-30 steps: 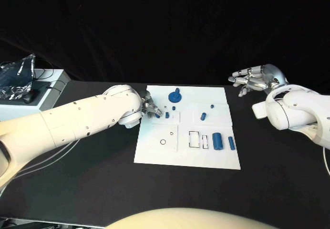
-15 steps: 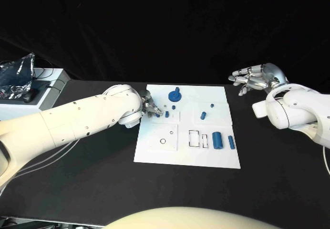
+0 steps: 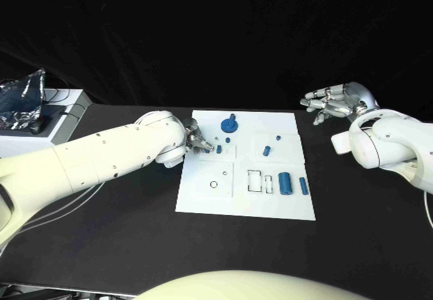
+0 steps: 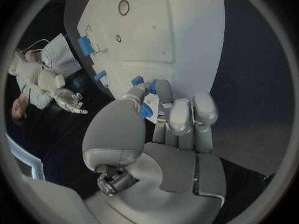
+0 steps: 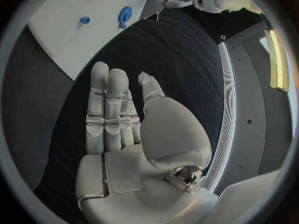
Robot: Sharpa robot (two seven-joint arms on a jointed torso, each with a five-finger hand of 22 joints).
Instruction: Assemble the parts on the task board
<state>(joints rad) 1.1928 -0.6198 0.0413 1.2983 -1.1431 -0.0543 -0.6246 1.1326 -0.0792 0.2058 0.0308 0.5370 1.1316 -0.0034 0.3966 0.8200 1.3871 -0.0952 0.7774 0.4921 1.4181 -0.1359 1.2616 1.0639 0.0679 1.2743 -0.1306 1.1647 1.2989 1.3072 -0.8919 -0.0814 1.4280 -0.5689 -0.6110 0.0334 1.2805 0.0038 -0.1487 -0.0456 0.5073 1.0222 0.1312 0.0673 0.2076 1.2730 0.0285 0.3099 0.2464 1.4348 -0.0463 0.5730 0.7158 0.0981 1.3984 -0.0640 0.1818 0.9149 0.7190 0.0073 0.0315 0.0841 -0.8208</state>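
1. Left hand [image 3: 198, 140] at the frame's centre-left pinches a small blue part [image 4: 144, 110] over the task board [image 3: 226, 203]; the board lies mid-frame.
2. Right hand [image 3: 332, 103], upper right, off the board, is empty with fingers nearly shut.

The tabletop [image 3: 117, 250] looks like matt black cloth, with a soft, dull face. On it the task board [image 3: 248, 200] is a smooth white plate with a flat, low sheen, like plastic or coated card. The blue parts [image 3: 285, 184] look like smooth plastic, faintly glossy. Both arms have glossy white plastic shells. The left hand [image 4: 168, 119] and the right hand [image 5: 118, 114] are satin silver, like brushed metal, with smooth grey pads. Far left, a crinkled bag [image 3: 22, 100] shines like foil.
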